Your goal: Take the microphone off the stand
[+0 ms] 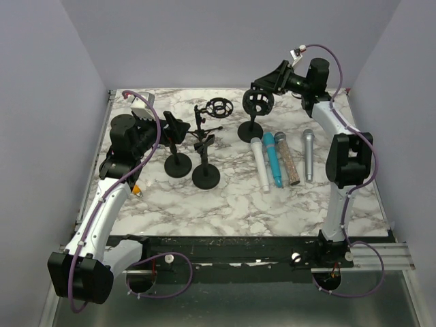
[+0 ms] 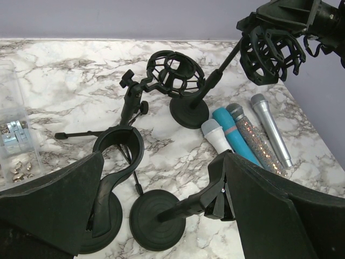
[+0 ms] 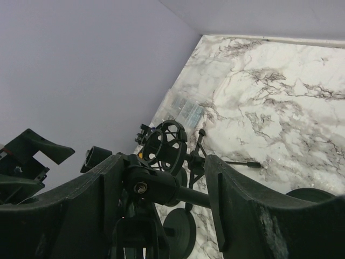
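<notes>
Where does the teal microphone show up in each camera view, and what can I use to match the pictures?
Top external: teal microphone lies flat, right of centre.
Left wrist: teal microphone right of centre, partly hidden at its lower end.
Right wrist: not in view.
Shared landmark: the empty ring mount, upper middle in top external, top centre in left wrist, left of centre in right wrist.

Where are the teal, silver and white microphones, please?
teal microphone [image 1: 273, 161]: top external view, middle of its body.
silver microphone [image 1: 308, 158]: top external view, middle of its handle.
white microphone [image 2: 214, 134]: left wrist view, just below its head.
</notes>
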`<move>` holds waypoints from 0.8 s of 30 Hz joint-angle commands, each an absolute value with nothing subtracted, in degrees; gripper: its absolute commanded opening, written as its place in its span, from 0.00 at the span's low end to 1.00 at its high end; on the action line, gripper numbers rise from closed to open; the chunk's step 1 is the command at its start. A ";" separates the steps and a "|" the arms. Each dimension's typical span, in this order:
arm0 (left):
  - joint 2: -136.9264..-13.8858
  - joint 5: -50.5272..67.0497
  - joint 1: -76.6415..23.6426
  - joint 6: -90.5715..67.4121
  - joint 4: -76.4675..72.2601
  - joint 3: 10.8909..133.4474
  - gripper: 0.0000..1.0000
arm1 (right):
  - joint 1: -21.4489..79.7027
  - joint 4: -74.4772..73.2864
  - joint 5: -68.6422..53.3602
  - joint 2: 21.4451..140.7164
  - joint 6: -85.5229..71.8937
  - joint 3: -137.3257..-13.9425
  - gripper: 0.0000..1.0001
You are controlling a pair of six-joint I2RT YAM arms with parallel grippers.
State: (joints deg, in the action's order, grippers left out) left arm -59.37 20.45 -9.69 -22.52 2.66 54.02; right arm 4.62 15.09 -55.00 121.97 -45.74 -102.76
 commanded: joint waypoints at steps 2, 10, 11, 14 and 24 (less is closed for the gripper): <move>-58.97 21.97 -9.32 -23.12 1.57 55.81 0.98 | 4.82 8.27 -50.95 123.20 -39.51 -96.94 0.66; -59.11 22.30 -9.36 -23.31 1.37 55.81 0.99 | 4.83 7.85 -48.24 124.52 -35.86 -89.87 0.66; -59.15 22.32 -9.32 -23.38 1.27 55.74 0.98 | 4.89 7.76 -47.85 124.92 -35.57 -89.68 0.66; -59.33 22.39 -9.32 -23.41 1.19 55.70 0.98 | 4.83 6.76 -47.29 126.71 -34.92 -90.68 0.66; -59.43 22.59 -9.32 -23.51 1.10 55.80 0.98 | 4.84 2.30 -45.94 125.90 -34.25 -95.69 0.73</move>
